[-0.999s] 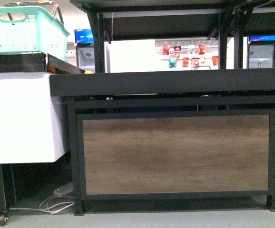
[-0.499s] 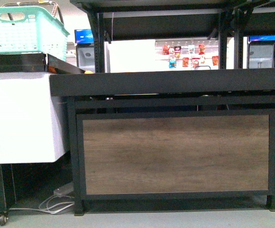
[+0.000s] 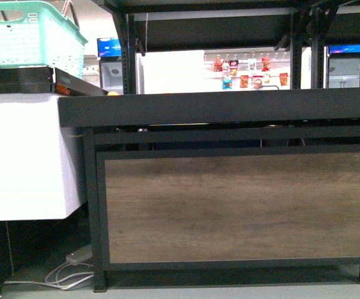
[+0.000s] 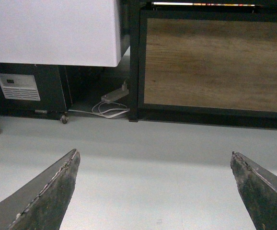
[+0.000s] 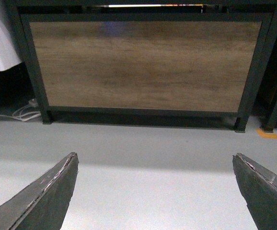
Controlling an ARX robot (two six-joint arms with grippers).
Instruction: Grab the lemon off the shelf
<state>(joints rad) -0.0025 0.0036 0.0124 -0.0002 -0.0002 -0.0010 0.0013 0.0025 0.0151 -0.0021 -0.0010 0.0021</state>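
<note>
Black-framed shelf [image 3: 230, 109] stands upright, wood-grain front panel.

The black shelf [image 3: 230, 109] with a wood-grain front panel stands on the grey floor [image 5: 153, 158].

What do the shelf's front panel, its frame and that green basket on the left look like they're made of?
Front panel: probably wood-look laminate or wood, matte brown, with horizontal grain streaks. Frame: likely black painted metal, judging by thin straight bars and dull finish. Basket: seems moulded plastic, mint green, with a regular lattice of holes.
</note>
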